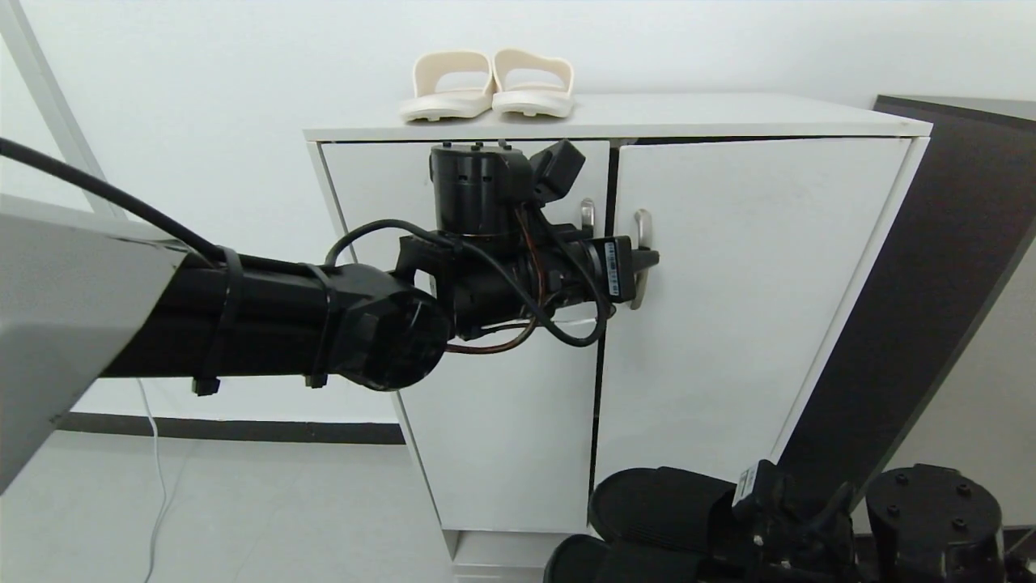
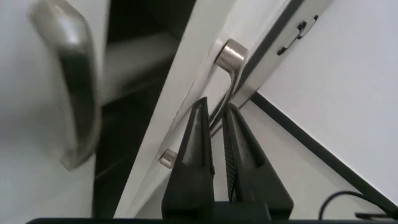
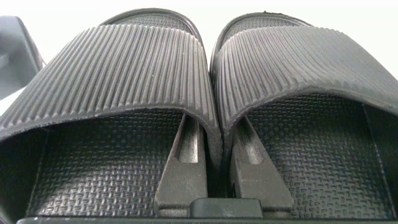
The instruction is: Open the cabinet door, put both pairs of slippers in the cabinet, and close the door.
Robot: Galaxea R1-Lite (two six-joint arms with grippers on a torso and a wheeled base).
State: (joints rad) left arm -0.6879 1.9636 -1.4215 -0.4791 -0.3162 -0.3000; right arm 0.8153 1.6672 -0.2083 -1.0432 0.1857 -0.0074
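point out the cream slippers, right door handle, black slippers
cream slippers (image 1: 530, 104), head view, toe edge of one sole
right door handle (image 1: 642, 225), head view, upper end of the bar
black slippers (image 3: 149, 68), right wrist view, ribbed strap

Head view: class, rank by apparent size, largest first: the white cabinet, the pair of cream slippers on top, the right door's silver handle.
1. white cabinet
2. pair of cream slippers
3. right door's silver handle, partly covered by the left gripper

My head camera looks forward and down on the cabinet (image 1: 728, 324) front. My left wrist camera crowds its door handle (image 2: 231, 56). My right wrist camera crowds the black slippers (image 3: 143, 74), low before the cabinet. The head view shares both.
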